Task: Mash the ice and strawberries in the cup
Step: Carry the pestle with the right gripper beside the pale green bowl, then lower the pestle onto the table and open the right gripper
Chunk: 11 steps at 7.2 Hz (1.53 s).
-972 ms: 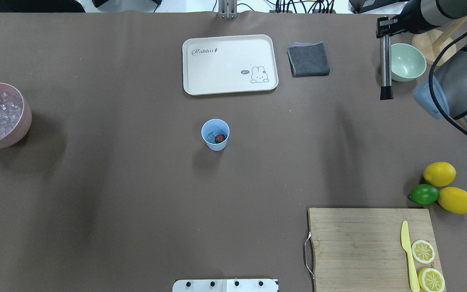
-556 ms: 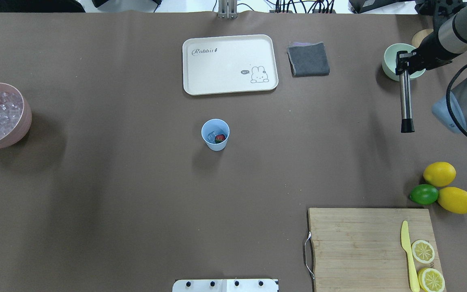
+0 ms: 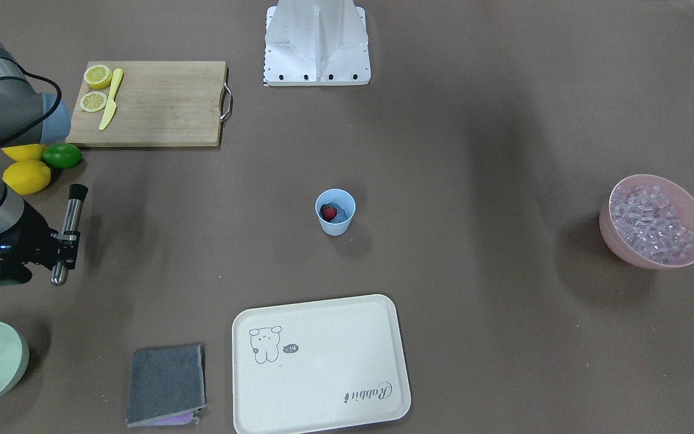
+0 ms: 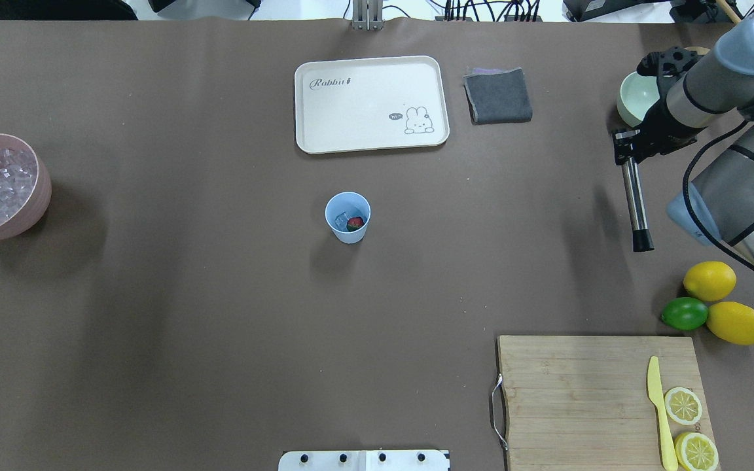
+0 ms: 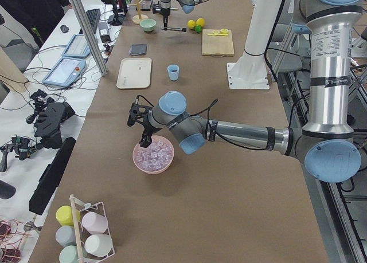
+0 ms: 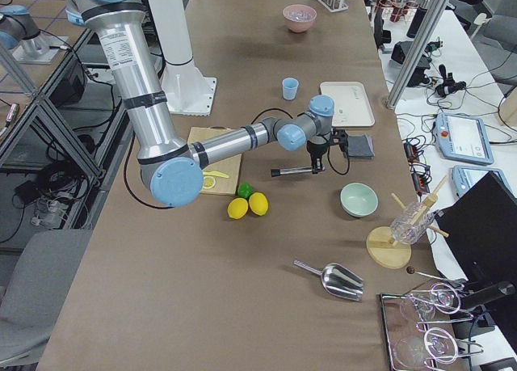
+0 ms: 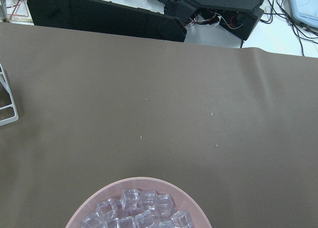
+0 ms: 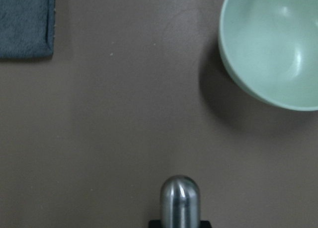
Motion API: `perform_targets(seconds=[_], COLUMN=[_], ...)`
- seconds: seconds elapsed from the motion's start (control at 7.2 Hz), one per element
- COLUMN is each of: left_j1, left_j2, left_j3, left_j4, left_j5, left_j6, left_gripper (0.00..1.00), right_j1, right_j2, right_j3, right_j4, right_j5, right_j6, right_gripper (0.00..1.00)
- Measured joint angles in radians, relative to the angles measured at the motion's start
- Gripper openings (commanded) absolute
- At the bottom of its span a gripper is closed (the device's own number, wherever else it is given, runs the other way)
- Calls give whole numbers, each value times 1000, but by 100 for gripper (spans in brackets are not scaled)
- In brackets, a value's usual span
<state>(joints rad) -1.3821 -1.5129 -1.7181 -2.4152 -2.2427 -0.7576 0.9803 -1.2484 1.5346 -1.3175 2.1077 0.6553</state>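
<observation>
So the right gripper (image 4: 625,145) swung the muddler (image 4: 633,203) away from the green bowl (image 4: 632,98), clamped tight on its top. The left gripper (image 5: 144,141) hangs over the ice (image 5: 153,155); it's wide open.

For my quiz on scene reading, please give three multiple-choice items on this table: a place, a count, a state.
1. Where is the strawberry? A) in the cup B) on the tray C) on the board
2. How many whole lemons lie by the lime? A) one B) two C) four
3. The right gripper is: A) open B) shut on the knife C) shut on the muddler
Answers: 1 A, red shows inside its rim; 2 B, two yellow fruits beside it; 3 C, it clamps the metal rod.
</observation>
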Motion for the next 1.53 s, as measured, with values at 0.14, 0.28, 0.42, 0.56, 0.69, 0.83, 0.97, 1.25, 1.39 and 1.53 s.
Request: perform_targets(seconds=[0.14,0.28,0.42,0.56,0.69,0.83,0.97,1.25,1.39,1.53], left_j1=[0,0,0,0,0,1,1,2,2,2], left_j2=[-1,-1,-1,-1,-1,-3,-7,-15,-17,-17], left_j3=[0,0,0,1,2,3,4,6,6,6], left_j4=[0,1,0,0,0,1,1,2,2,2], left_j5=[0,1,1,2,2,3,4,5,5,6], left_j6=[2,2,3,3,3,3,3,3,3,3], left_gripper=[98,98,98,98,98,98,98,98,98,98], right_j1=[-9,-13,-14,-10,-4,2,8,14,14,14], right_j2=[0,1,4,9,15,21,24,26,27,29], right_j3=[-4,-10,-23,-44,-66,-87,-100,-114,-124,-134], right_j4=[1,2,3,4,3,3,2,-1,0,2], right_j5=[2,3,4,4,5,8,15,27,29,30], right_j6=[-36,-52,-57,-57,-54,-50,-46,-20,-7,-1], right_gripper=[0,0,0,0,0,0,0,0,0,0])
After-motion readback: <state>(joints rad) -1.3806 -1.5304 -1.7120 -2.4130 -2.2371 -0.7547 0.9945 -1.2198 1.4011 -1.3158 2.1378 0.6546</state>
